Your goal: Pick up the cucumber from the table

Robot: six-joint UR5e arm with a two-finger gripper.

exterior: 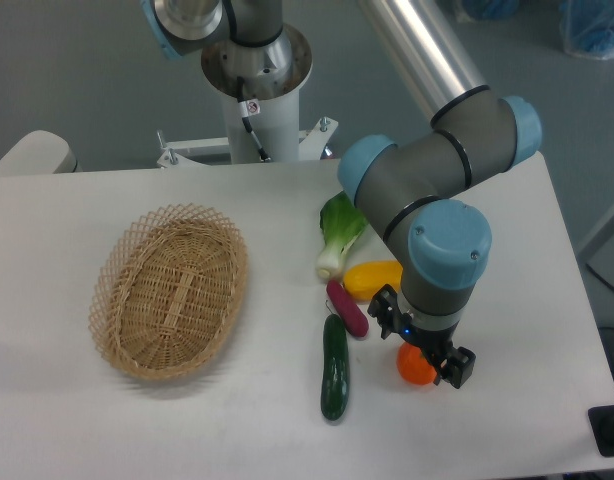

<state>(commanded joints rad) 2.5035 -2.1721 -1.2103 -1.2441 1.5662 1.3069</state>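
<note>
Near the counter's (107, 420) front edge lies the cucumber (334, 367), lengthwise toward the camera, its far tip just beside the eggplant (347, 307). Bare white surface runs to its left as far as the basket (172, 292), and a narrower strip lies in front. Right of it the jaws (419, 355) hang over an orange (415, 367); they are open. A yellow pepper (372, 278) and bok choy (339, 232) crowd behind, under the arm
</note>
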